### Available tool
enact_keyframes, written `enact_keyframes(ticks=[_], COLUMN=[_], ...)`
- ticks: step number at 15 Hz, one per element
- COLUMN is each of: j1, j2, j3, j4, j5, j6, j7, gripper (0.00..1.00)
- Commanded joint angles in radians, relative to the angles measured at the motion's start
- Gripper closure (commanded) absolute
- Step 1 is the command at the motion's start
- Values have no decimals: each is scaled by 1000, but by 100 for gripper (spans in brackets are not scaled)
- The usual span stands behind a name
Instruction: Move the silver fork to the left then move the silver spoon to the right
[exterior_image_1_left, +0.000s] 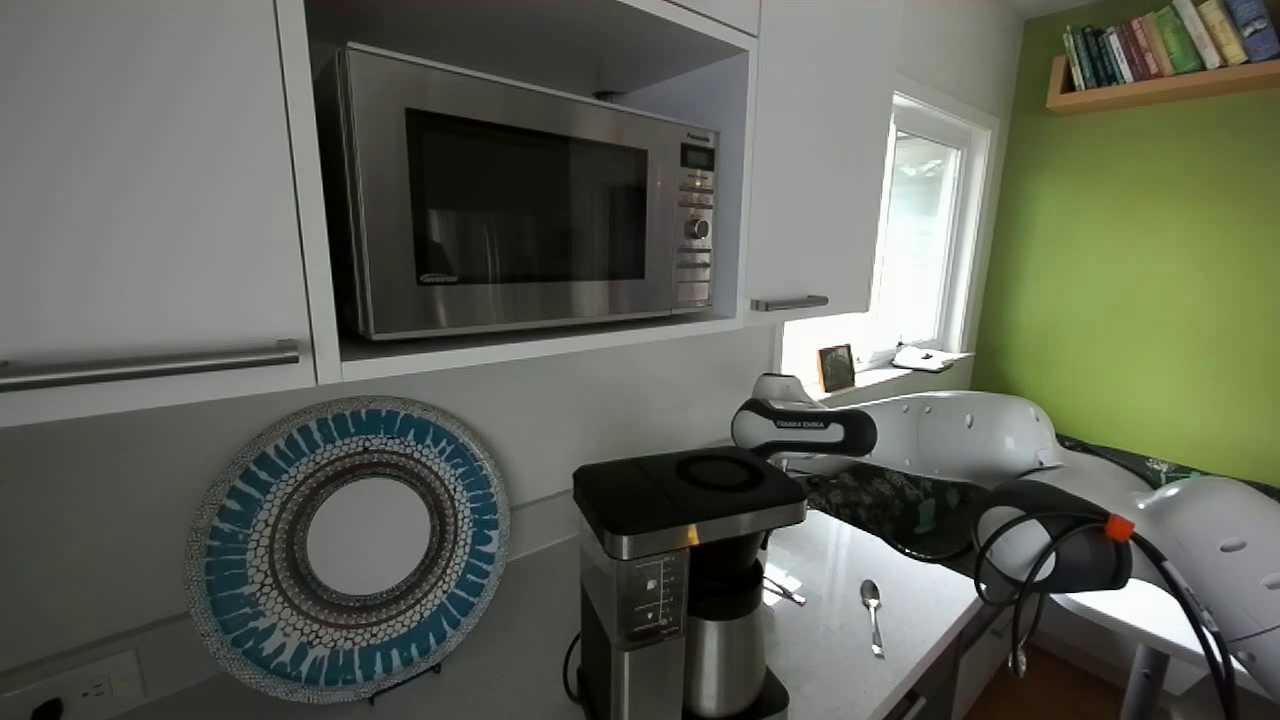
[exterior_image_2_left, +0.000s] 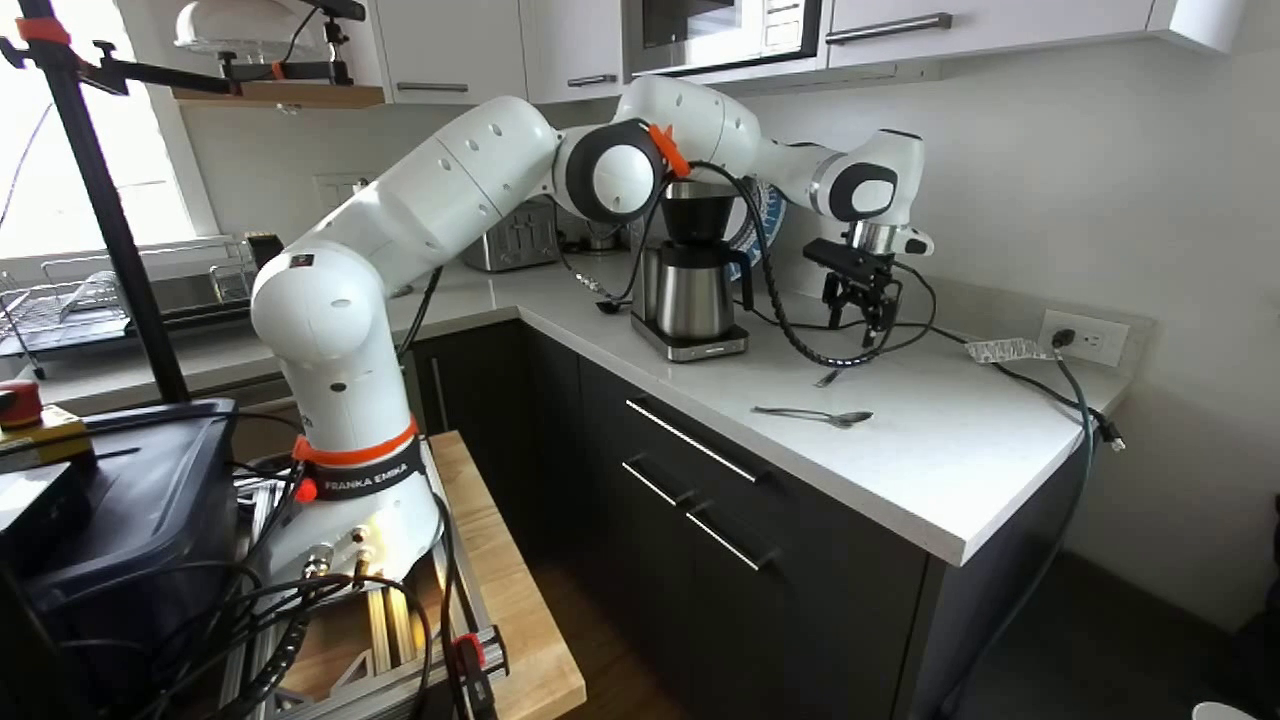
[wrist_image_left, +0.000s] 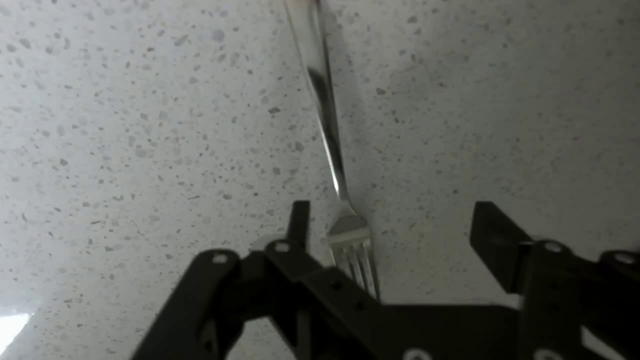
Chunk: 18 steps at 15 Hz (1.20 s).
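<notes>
The silver fork lies on the countertop in the wrist view, its tines toward my gripper and its handle running up out of the picture. My gripper is open, with the fork's head between the fingers, nearer the left finger. The fork's tine ends are partly hidden by that finger. In an exterior view my gripper points down above the counter, and only the fork's end shows. The fork is partly hidden behind the coffee maker. The silver spoon lies apart on the counter, also in an exterior view.
A black and steel coffee maker stands on the counter beside the arm. Black cables run along the wall to a socket. A round blue plate leans on the wall. Cupboards and a microwave hang above.
</notes>
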Motion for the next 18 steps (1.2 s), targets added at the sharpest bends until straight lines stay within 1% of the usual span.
enact_keyframes(ticks=[1, 2, 4, 6, 8, 11, 15, 16, 17, 18], j1=[-1, 0, -2, -3, 9, 28, 12, 12, 2, 1], j2=[-142, -166, -212, -262, -309, -390, -504, -538, -437, -465], j3=[-33, -46, -69, -85, -113, -165, -187, -197, -180, -186], j4=[-239, -282, -367, -454, -546, -693, -890, -942, -794, -838], j5=[28, 26, 13, 24, 5, -30, -54, -61, -43, -46], j6=[124, 150, 164, 132, 116, 130, 133, 163, 120, 127], j7=[147, 193, 278, 346, 409, 517, 495, 502, 486, 486], gripper=[0, 0, 0, 0, 0, 0, 0, 0, 0, 0])
